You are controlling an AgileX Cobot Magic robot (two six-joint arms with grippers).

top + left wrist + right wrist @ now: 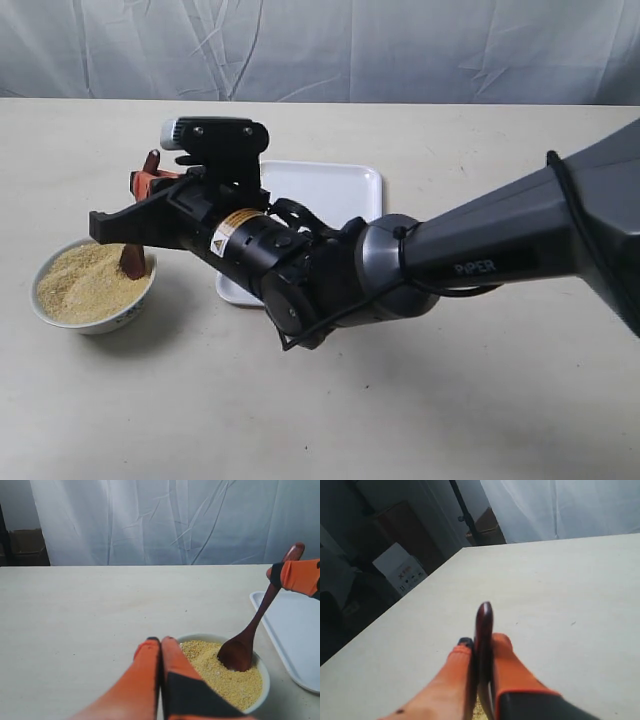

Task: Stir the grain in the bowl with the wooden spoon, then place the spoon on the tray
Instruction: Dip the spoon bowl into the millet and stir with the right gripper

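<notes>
**Dark red-brown wooden spoon (255, 622), scoop in golden grain (220, 677), white ceramic bowl (262, 672) on counter (100, 610).**
Right end effector (481, 642) clamps the handle top. The left end effector (161, 641) is closed and empty, near the bowl. Flat white plastic tray (295, 630) alongside. Risk: a brisk sweep may fling grain over the rim.

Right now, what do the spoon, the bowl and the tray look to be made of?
The spoon: wood, it seems, dark reddish-brown with a glossy, probably lacquered sheen. The bowl: likely glazed ceramic, white and smooth with a faint bluish mark on its side. The tray: probably plastic, plain white with a low moulded rim.
</notes>
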